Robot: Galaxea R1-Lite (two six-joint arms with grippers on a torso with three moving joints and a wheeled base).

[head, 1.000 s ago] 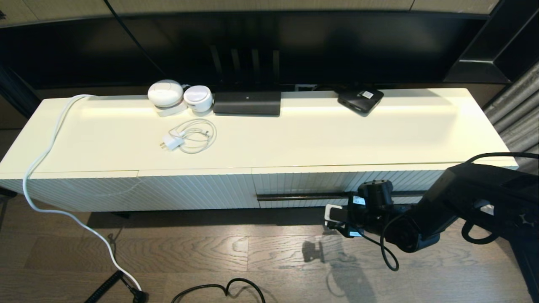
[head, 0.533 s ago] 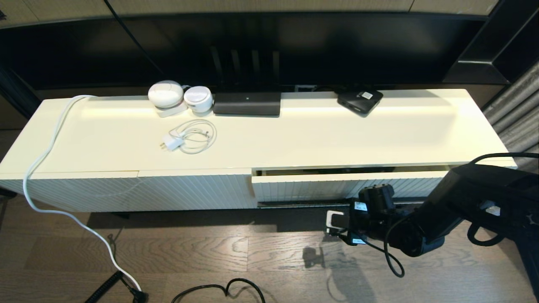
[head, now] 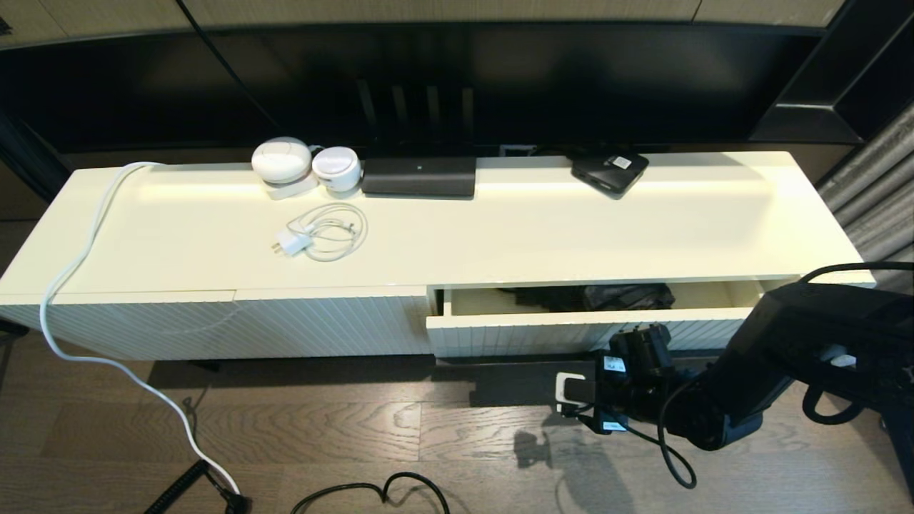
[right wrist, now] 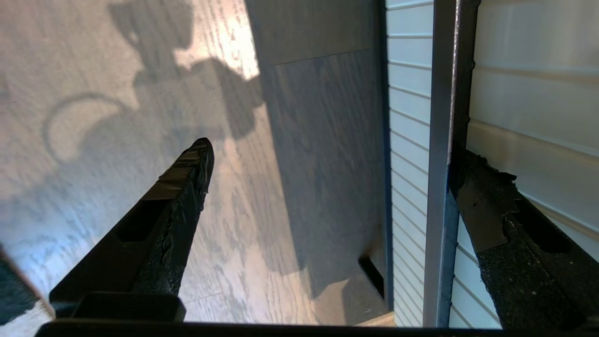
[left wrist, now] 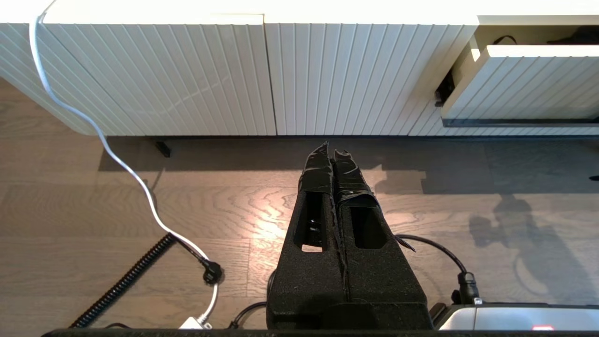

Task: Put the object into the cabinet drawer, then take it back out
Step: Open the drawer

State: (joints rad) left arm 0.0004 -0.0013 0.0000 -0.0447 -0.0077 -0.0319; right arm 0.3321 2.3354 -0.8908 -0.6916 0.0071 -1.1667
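Observation:
The cream-white cabinet drawer (head: 514,335) with its ribbed front stands partly pulled out at the cabinet's right half. Inside it lies the black folding umbrella (head: 607,296), its glossy fabric showing above the drawer front. My right gripper (right wrist: 333,150) is open. One finger (right wrist: 482,196) sits hooked behind the thin black bar handle (right wrist: 442,140), the other finger (right wrist: 187,178) hangs free over the floor. In the head view the right arm (head: 750,357) reaches in low under the drawer front. My left gripper (left wrist: 333,157) is shut and empty, hovering over the wooden floor in front of the cabinet.
On the cabinet top (head: 643,228) lie a coiled white charger cable (head: 321,232), two white round devices (head: 282,160), a long black box (head: 419,175) and a small labelled black box (head: 610,170). A white cord (head: 71,271) drapes down the left. Black cords (head: 378,492) lie on the floor.
The drawer went from shut to partly open. My right gripper moved back toward me with the handle, and the umbrella inside came into view.

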